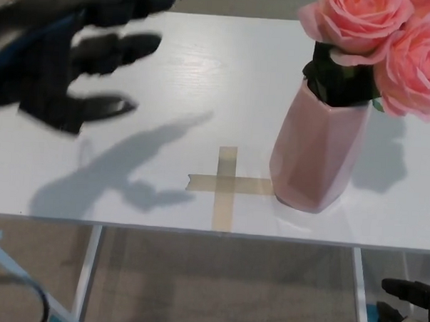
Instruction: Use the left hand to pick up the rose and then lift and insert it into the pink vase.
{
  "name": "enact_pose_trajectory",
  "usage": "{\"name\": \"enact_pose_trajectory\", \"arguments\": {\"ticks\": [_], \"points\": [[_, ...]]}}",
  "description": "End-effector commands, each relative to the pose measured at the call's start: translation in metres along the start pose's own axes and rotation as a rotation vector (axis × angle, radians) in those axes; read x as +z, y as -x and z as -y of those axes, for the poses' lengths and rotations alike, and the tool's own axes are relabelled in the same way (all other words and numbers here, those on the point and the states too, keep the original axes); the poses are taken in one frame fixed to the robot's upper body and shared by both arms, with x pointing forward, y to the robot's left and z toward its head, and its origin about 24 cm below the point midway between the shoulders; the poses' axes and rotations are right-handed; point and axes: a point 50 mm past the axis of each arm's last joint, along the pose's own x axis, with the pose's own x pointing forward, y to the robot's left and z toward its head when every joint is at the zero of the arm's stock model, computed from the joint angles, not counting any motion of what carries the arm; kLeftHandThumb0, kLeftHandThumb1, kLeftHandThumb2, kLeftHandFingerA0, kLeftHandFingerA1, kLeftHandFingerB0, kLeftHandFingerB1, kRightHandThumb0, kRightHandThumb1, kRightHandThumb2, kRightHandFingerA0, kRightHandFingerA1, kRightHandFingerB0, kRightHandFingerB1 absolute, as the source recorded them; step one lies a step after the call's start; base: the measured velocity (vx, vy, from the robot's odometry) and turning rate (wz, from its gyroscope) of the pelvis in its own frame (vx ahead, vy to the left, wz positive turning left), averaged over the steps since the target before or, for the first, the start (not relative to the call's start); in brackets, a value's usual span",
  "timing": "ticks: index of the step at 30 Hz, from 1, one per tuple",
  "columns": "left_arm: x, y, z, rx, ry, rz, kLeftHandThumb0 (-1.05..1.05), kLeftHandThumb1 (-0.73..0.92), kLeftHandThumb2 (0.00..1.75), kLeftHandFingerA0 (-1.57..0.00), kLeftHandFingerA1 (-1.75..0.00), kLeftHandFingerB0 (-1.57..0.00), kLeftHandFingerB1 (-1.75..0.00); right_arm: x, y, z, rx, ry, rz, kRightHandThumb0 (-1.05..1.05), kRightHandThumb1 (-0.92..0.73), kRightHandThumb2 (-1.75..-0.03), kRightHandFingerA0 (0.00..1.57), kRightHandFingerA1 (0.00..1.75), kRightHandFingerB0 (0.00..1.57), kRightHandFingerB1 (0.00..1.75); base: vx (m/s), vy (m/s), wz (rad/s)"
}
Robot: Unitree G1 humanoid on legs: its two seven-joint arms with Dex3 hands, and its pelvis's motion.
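Now the left hand [69, 69] is seen blurred over the left part of the white table [204, 75], its fingers spread apart and nothing held in it. Its shadow is cast on the table below. Pink roses [377, 40] are seen standing upright in the pink vase [316, 155] at the right, just beside a tape cross [225, 184]. Only part of the right hand [408, 315] is shown, low at the right below the table edge; its grip cannot be judged.

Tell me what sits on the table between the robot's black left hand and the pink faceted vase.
In the head view, only bare white tabletop and the hand's shadow separate the left hand from the pink faceted vase; the tape cross lies lower, nearer the front edge.
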Motion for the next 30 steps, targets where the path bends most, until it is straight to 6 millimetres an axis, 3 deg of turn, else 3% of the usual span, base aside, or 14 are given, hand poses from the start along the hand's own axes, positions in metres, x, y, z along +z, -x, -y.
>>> {"name": "enact_pose_trajectory", "arguments": {"ticks": [1, 3, 4, 11, 12, 16, 19, 20, 22, 23, 24, 28, 29, 30], "points": [[-0.035, 0.074, 0.035, 0.128, 0.095, 0.090, -0.41, 0.43, 0.52, -0.70, -0.49, -0.61, -0.42, -0.036, 0.010, 0.002, -0.001, 0.010, -0.090, -0.27, -0.63, -0.58, 0.70, 0.44, 0.59, 0.41, 0.00, 0.000, 0.00], [-0.051, 0.098, 0.045, 0.121, 0.184, 0.061, -0.39, 0.34, 0.75, -0.67, -0.64, -0.50, -0.54, -0.040, 0.012, 0.003, -0.004, 0.012, -0.101, -0.27, -0.63, -0.58, 0.70, 0.44, 0.59, 0.41, 0.00, 0.000, 0.00], [-0.058, 0.108, 0.051, 0.116, 0.221, 0.040, -0.37, 0.44, 0.53, -0.67, -0.48, -0.60, -0.43, -0.042, 0.013, 0.003, -0.009, 0.010, -0.107, -0.27, -0.63, -0.58, 0.70, 0.44, 0.59, 0.41, 0.00, 0.000, 0.00], [-0.104, 0.155, 0.079, 0.159, 0.321, -0.128, -0.44, 0.53, 0.55, -0.63, -0.46, -0.56, -0.42, -0.060, 0.019, 0.001, -0.029, 0.018, -0.160, -0.27, -0.62, -0.58, 0.72, 0.44, 0.61, 0.42, 0.00, 0.000, 0.00], [-0.112, 0.162, 0.082, 0.181, 0.336, -0.148, -0.46, 0.43, 0.82, -0.57, -0.61, -0.43, -0.52, -0.062, 0.020, 0.001, -0.035, 0.019, -0.168, -0.27, -0.62, -0.58, 0.72, 0.44, 0.61, 0.42, 0.00, 0.000, 0.00], [-0.143, 0.182, 0.097, 0.234, 0.378, -0.274, -0.36, 0.40, 0.77, -0.53, -0.62, -0.40, -0.54, -0.070, 0.023, 0.003, -0.057, 0.036, -0.190, -0.32, -0.62, -0.58, 0.73, 0.44, 0.62, 0.41, 0.00, 0.000, 0.00], [-0.160, 0.187, 0.104, 0.224, 0.376, -0.358, -0.54, 0.47, 0.85, -0.59, -0.60, -0.40, -0.50, -0.072, 0.024, 0.003, -0.058, 0.039, -0.193, -0.29, -0.61, -0.58, 0.72, 0.44, 0.61, 0.42, 0.00, 0.000, 0.00], [-0.175, 0.189, 0.108, 0.224, 0.363, -0.449, -0.59, 0.58, 0.59, -0.57, -0.44, -0.44, -0.37, -0.073, 0.025, 0.003, -0.055, 0.041, -0.192, -0.30, -0.61, -0.59, 0.72, 0.45, 0.61, 0.42, 0.00, 0.000, 0.00], [-0.195, 0.193, 0.113, 0.239, 0.327, -0.579, -0.64, 0.61, 0.60, -0.52, -0.41, -0.38, -0.35, -0.077, 0.027, 0.002, -0.052, 0.040, -0.198, -0.29, -0.62, -0.58, 0.72, 0.44, 0.61, 0.42, 0.00, 0.000, 0.00], [-0.216, 0.191, 0.120, 0.282, 0.265, -0.736, -0.71, 0.57, 0.83, -0.33, -0.46, -0.25, -0.41, -0.079, 0.028, 0.003, -0.053, 0.037, -0.206, -0.29, -0.61, -0.58, 0.72, 0.44, 0.61, 0.41, 0.00, 0.000, 0.00], [-0.222, 0.191, 0.123, 0.285, 0.250, -0.775, -0.72, 0.58, 0.84, -0.28, -0.44, -0.21, -0.40, -0.081, 0.029, 0.002, -0.052, 0.038, -0.210, -0.29, -0.62, -0.58, 0.72, 0.44, 0.62, 0.41, 0.00, 0.000, 0.00], [-0.229, 0.192, 0.127, 0.284, 0.230, -0.808, -0.72, 0.58, 0.84, -0.28, -0.44, -0.21, -0.40, -0.084, 0.030, 0.002, -0.049, 0.040, -0.213, -0.29, -0.62, -0.58, 0.72, 0.44, 0.62, 0.41, 0.00, 0.000, 0.00], [-0.255, 0.182, 0.134, 0.240, 0.195, -0.918, -0.37, 0.40, 0.99, 0.00, -0.47, 0.00, -0.46, -0.088, 0.032, 0.003, -0.048, 0.038, -0.228, -0.30, -0.62, -0.58, 0.72, 0.44, 0.61, 0.41, 0.00, 0.000, 0.00], [-0.267, 0.177, 0.135, 0.225, 0.177, -0.969, -0.37, 0.40, 0.98, 0.00, -0.48, 0.00, -0.46, -0.090, 0.033, 0.004, -0.050, 0.036, -0.233, -0.30, -0.62, -0.58, 0.72, 0.45, 0.61, 0.41, 0.00, 0.000, 0.00]]}}
